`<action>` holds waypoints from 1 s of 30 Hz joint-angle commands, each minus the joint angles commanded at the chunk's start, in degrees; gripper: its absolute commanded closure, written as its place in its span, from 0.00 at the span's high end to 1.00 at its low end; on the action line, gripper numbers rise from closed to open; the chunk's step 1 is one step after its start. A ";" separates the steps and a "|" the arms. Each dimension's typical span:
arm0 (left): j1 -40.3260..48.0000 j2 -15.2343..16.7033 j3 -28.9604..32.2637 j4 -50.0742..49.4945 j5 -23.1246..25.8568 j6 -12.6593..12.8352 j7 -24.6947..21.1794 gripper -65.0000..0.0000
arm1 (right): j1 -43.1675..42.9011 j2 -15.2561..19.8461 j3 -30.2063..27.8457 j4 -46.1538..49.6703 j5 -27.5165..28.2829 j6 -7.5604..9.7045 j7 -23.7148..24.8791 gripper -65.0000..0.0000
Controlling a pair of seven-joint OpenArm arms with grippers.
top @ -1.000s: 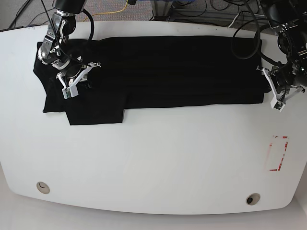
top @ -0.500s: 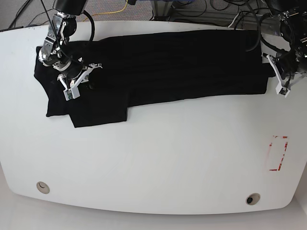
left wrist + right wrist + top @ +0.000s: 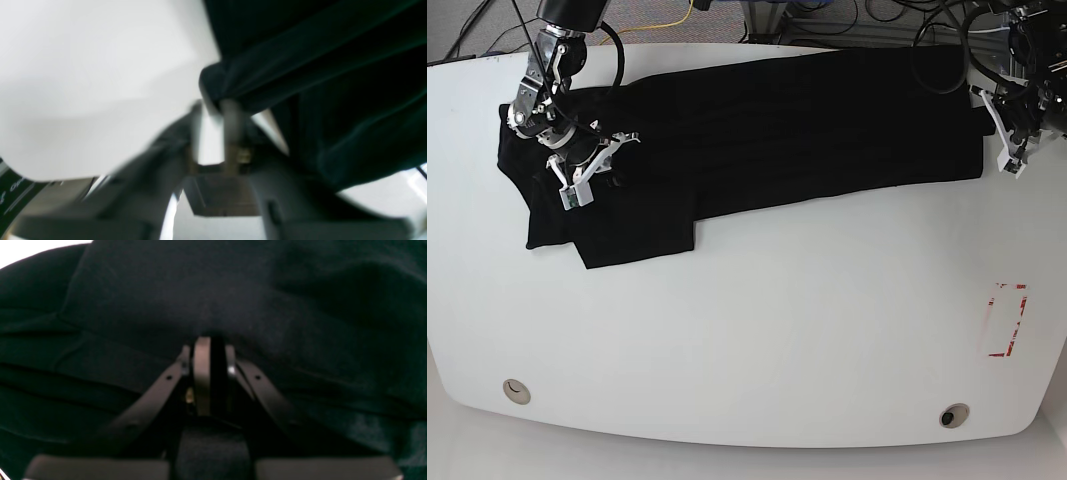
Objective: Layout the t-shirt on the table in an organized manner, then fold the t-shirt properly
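Black t-shirt (image 3: 757, 130) spread across white table (image 3: 757, 330), left gripper (image 3: 213, 106) and right gripper (image 3: 210, 350) both pinching cloth

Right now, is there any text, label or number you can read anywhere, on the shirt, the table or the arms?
None can be read.
Pale marks on a dark part at the left wrist view's lower left edge: too blurred to read.
Red rectangle marking on the table: an outline, no letters.
The t-shirt: no print showing.

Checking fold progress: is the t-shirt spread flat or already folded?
Folded at least once: the t-shirt lies as a long narrow band across the table, one sleeve sticking out at the base view's left. How many layers, cannot tell.
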 joint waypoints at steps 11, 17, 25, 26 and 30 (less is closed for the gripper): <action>0.26 -2.46 -0.26 0.53 -0.18 0.00 1.41 0.60 | 0.09 0.00 0.00 0.00 0.00 0.00 0.00 0.09; 0.26 -4.75 -0.62 8.97 -6.42 0.00 2.51 0.59 | 0.09 0.00 0.00 0.00 0.00 0.00 0.00 0.09; -0.09 -5.63 -1.05 10.29 -19.34 0.00 2.51 0.59 | 0.18 0.00 0.00 0.00 0.00 0.00 0.00 0.09; -0.09 -5.45 -0.88 10.20 -20.04 0.00 2.51 0.59 | 0.18 0.00 0.00 0.00 0.00 0.00 0.00 0.09; -0.26 -3.16 1.58 10.02 -20.31 0.00 2.51 0.57 | 0.09 0.00 0.00 0.00 0.00 0.00 0.00 0.09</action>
